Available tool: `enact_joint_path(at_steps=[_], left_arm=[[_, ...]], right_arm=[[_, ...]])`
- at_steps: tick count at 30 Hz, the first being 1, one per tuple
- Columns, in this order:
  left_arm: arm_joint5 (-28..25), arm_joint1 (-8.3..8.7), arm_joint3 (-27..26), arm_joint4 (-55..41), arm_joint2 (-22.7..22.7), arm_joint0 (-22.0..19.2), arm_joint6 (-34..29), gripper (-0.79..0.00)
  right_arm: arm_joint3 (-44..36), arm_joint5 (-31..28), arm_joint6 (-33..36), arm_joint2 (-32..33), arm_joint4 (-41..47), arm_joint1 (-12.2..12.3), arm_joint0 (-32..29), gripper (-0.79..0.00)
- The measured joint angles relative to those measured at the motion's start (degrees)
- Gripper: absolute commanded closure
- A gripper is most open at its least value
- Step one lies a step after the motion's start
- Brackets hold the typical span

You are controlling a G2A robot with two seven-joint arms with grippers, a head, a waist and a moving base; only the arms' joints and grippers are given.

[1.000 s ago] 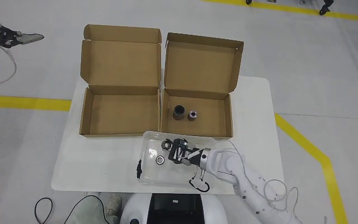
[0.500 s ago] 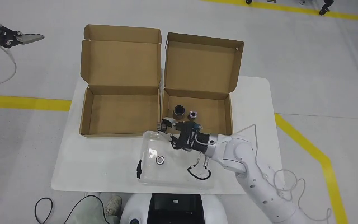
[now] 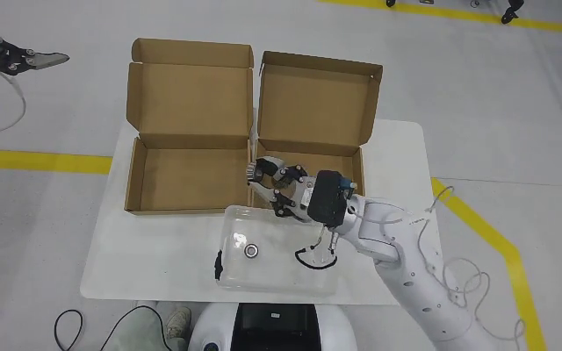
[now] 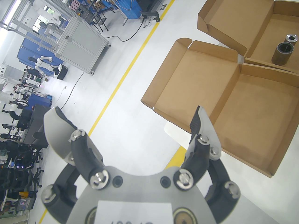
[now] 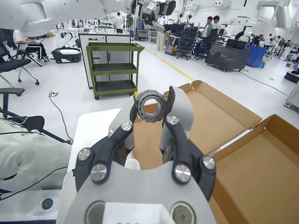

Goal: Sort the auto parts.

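My right gripper [image 5: 151, 104] is shut on a ribbed metal roller bearing [image 5: 151, 108], held in the air. From above, this bearing [image 3: 261, 167] hangs over the wall where the left cardboard box [image 3: 189, 180] meets the right cardboard box [image 3: 338, 180]. A dark steel sleeve [image 4: 283, 53] and a small silver bushing [image 4: 291, 38] stand in the right box. The left box [image 4: 233, 108] holds nothing. One small bearing [image 3: 252, 250] lies in the clear plastic tray [image 3: 281, 274]. My left gripper [image 4: 128, 114] is open, raised far off the table's left side [image 3: 31, 60].
A black clip [image 3: 218, 263] sits at the tray's left edge and a thin black cable loop hangs from my right wrist. Both box lids stand open at the back. The table's right part [image 3: 395, 175] is bare.
My right gripper has lifted the roller bearing out of the tray and carried it away from the robot, up to the boxes. The left arm has not moved.
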Motion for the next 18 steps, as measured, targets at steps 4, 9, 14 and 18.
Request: enact_joint_path(at_steps=[4,9,14,18], left_arm=[[0.00,0.00,0.00,0.00,0.00,0.00,0.00,-0.785],[0.00,0.00,0.00,0.00,0.00,0.00,0.00,-0.785],[0.00,0.00,0.00,0.00,0.00,0.00,0.00,-0.785],[0.00,0.00,0.00,0.00,0.00,0.00,0.00,-0.785]], right_arm=[[-1.75,0.05,0.07,1.09,1.59,-0.08,1.39,0.000],[-3.80,0.92,0.55,2.08,3.14,-0.30,3.51,0.000],[-5.08,1.92,1.94,1.95,4.12,-0.66,5.97,0.000],[-5.87,2.65,2.95,2.18,4.93,-0.92,7.96,0.000]])
